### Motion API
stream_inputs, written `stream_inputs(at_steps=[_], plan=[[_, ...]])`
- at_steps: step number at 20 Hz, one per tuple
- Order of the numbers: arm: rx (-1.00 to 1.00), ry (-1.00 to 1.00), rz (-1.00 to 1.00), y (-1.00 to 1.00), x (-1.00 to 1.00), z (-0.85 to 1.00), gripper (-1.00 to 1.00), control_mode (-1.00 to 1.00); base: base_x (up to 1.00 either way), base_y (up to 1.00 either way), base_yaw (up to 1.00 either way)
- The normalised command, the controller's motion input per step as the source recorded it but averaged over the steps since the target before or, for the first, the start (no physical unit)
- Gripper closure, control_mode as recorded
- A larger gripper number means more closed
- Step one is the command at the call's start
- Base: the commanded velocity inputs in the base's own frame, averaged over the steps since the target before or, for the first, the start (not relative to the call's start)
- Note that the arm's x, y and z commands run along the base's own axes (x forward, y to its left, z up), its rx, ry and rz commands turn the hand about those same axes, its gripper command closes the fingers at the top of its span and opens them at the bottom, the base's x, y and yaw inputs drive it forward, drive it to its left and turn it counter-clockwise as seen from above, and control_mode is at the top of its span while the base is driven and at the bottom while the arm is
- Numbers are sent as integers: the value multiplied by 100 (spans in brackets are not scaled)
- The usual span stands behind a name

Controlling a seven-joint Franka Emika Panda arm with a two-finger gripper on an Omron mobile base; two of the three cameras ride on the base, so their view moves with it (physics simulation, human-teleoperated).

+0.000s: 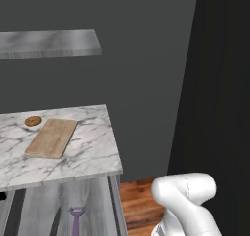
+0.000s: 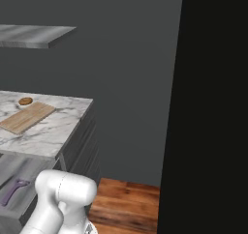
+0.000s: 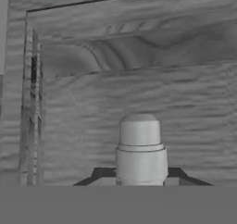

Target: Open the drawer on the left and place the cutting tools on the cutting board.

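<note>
The drawer (image 1: 41, 206) stands pulled out under the marble counter (image 1: 88, 157), its pale grey inside showing. In it lie a purple-handled tool (image 1: 76, 219) (image 2: 13, 190) and, to its left, a slim dark knife (image 1: 55, 222). The tan cutting board (image 1: 52, 138) (image 2: 26, 117) rests bare on the counter. In the hand view, my gripper (image 3: 140, 176) is up against the grey wood-grain drawer front (image 3: 139, 89), its dark fingertips (image 3: 98, 174) on either side of the silver bar handle (image 3: 140, 146), shut on it.
A small round brown pastry (image 1: 32, 121) (image 2: 24, 101) sits just behind the board. A grey shelf (image 1: 49, 43) hangs on the dark wall above. Wooden floor (image 2: 126, 204) lies right of the cabinet, beside a tall black panel (image 2: 213, 107).
</note>
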Motion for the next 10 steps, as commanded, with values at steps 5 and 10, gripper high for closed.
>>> stream_inputs(at_steps=[5,10], plan=[[0,16,-1,35,-21,0,-100,-100,0,0,0],[10,32,0,9,-12,17,-100,-100,0,0,0]])
